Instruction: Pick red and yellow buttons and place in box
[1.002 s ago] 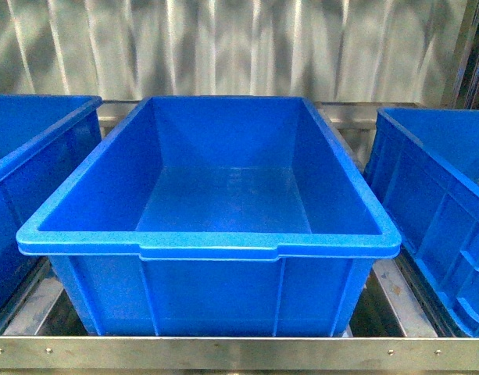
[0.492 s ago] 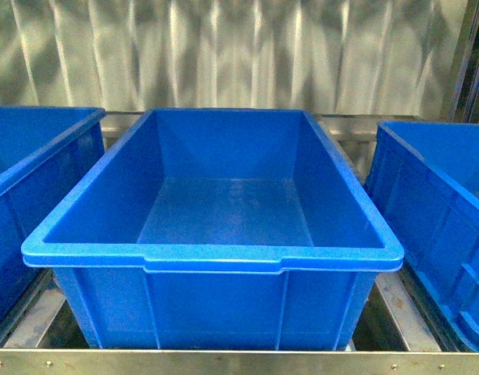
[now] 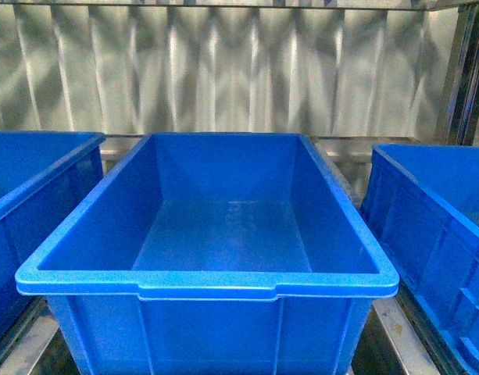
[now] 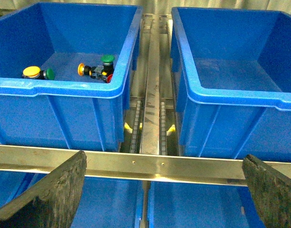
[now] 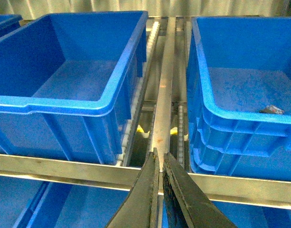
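In the left wrist view, a blue bin (image 4: 64, 88) holds the buttons: a yellow-capped one (image 4: 31, 72), another yellow-capped one (image 4: 81, 69) on its side, and a red cap (image 4: 109, 79) mostly hidden behind the bin's rim. Green-capped ones (image 4: 107, 59) lie among them. My left gripper (image 4: 164, 159) is open and empty, in front of the steel rail, well short of that bin. My right gripper (image 5: 160, 156) is shut with nothing in it, over the gap between two bins. An empty blue box (image 3: 208, 285) fills the front view, where neither gripper shows.
A steel shelf rail (image 4: 150, 164) runs across in front of the bins. Roller tracks (image 5: 164, 95) lie between bins. The bin beside the buttons' bin (image 4: 230, 95) is empty. In the right wrist view one bin (image 5: 249, 118) holds a small grey piece (image 5: 272, 109); the other (image 5: 64, 102) is empty.
The front view has shifted upward: more of the corrugated back wall shows, the middle box sits lower in frame, and the steel rail has dropped out of view.
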